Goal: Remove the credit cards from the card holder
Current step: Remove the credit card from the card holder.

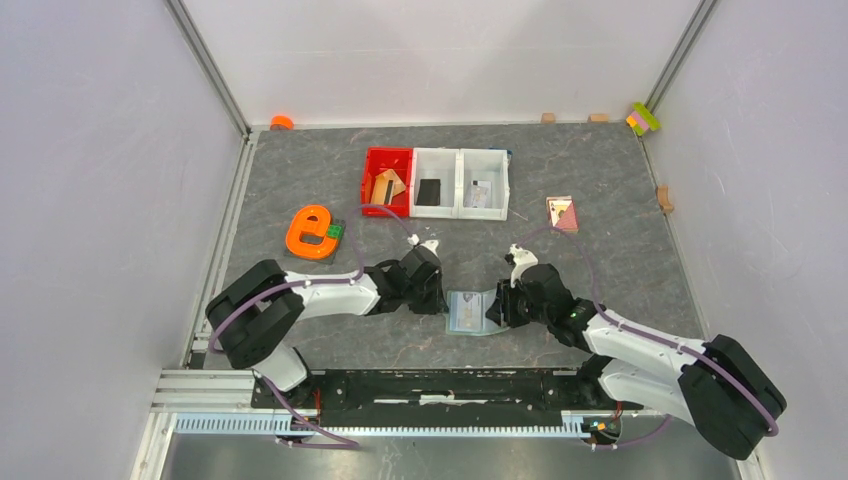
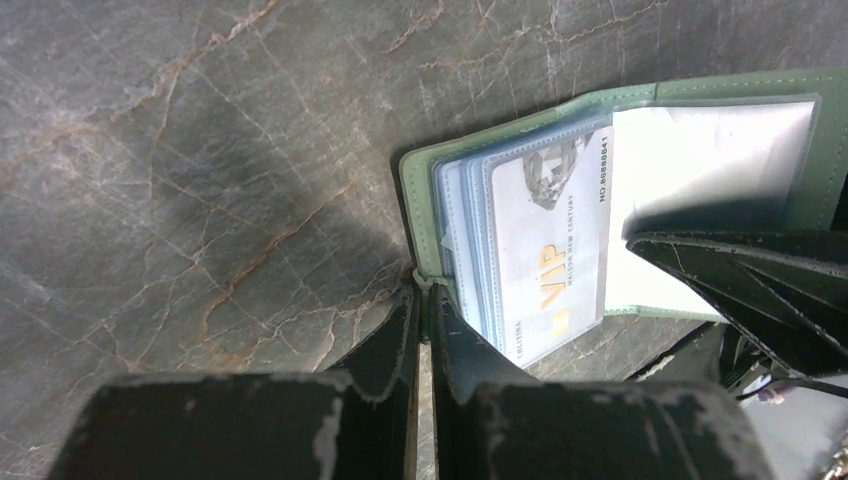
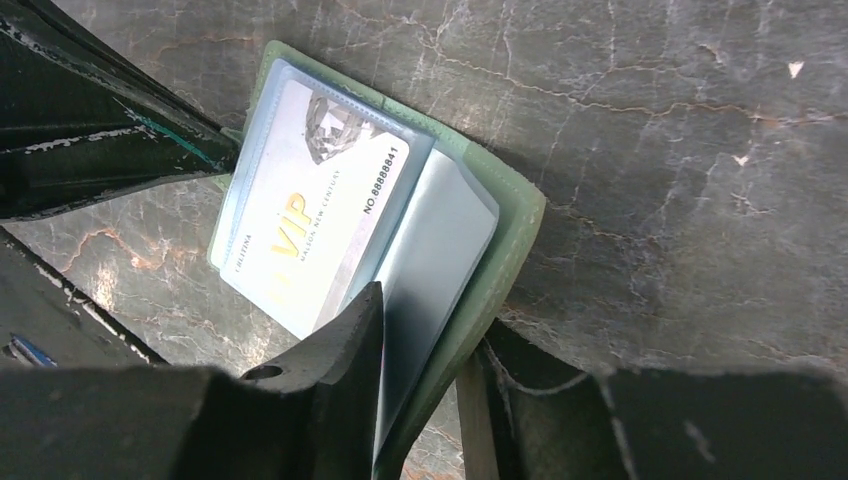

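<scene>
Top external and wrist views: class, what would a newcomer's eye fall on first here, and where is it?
The sage-green folding card holder lies open on the grey marbled table, between the two arms. A white plastic VIP card shows in its clear pocket. The left pincer is pinched on its left edge, while the right pincer straddles its raised right flap.

1. Grey marbled tabletop [image 1: 600, 200] spreads wide here, veined in rust and white.
2. Plain white walls [image 1: 440, 50] box it in on three sides.
3. Metal posts [image 1: 210, 65] climb the back corners.
4. Ridged aluminium rail [image 1: 200, 385] lines the near edge, under soft, even light.
</scene>
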`<state>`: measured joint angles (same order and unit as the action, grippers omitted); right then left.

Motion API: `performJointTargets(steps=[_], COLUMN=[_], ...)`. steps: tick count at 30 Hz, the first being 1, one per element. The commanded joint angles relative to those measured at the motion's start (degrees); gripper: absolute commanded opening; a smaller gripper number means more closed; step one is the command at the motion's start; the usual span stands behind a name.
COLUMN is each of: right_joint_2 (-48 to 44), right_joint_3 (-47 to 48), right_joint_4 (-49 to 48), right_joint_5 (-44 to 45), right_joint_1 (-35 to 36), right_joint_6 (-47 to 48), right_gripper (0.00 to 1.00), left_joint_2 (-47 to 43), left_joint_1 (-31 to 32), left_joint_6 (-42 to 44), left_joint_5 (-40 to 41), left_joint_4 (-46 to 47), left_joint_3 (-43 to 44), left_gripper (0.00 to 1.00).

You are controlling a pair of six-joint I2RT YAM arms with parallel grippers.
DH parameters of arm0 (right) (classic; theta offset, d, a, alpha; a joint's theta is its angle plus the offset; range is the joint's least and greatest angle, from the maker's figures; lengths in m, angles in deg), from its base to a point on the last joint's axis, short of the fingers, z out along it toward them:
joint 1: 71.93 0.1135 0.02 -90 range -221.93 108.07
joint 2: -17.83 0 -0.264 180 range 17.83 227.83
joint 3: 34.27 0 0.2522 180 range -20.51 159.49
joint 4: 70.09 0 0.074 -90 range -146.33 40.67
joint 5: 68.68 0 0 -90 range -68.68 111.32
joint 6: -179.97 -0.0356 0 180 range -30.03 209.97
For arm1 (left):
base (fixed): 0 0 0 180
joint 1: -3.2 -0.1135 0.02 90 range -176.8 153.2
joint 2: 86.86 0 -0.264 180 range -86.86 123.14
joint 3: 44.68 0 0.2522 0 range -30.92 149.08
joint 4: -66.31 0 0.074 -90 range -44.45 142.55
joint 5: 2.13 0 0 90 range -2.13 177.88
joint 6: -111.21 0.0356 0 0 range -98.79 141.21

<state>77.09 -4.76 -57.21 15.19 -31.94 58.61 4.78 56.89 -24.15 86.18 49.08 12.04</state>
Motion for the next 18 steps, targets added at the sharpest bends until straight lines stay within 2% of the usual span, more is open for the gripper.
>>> performJointTargets(steps=[1, 4, 13, 18], right_joint_2=[0.63, 0.54, 0.51, -0.49], right_joint_3=[0.65, 0.48, 0.82, 0.33], right_joint_4=[-1.8, -1.32, -1.49, -1.06], right_joint_5=[-1.1, 0.29, 1.82, 1.83], right_joint_1=[-0.37, -0.36, -0.36, -0.35], right_joint_6=[-0.15, 0.44, 1.62, 2.25], right_gripper=[0.35, 0.33, 0.28, 0.26], left_joint_2=[-2.98, -6.76, -16.34, -20.38], left_joint_1=[-2.09, -3.02, -2.8, -2.72], left_joint_6=[-2.65, -4.08, -8.68, -8.34], left_joint_5=[-3.4, -3.57, -5.74, -6.04], left_joint_4=[3.09, 4.88, 4.78, 1.47], left_joint_3=[-5.23, -8.72, -14.9, -15.21], left_gripper=[0.14, 0.2, 0.61, 0.74])
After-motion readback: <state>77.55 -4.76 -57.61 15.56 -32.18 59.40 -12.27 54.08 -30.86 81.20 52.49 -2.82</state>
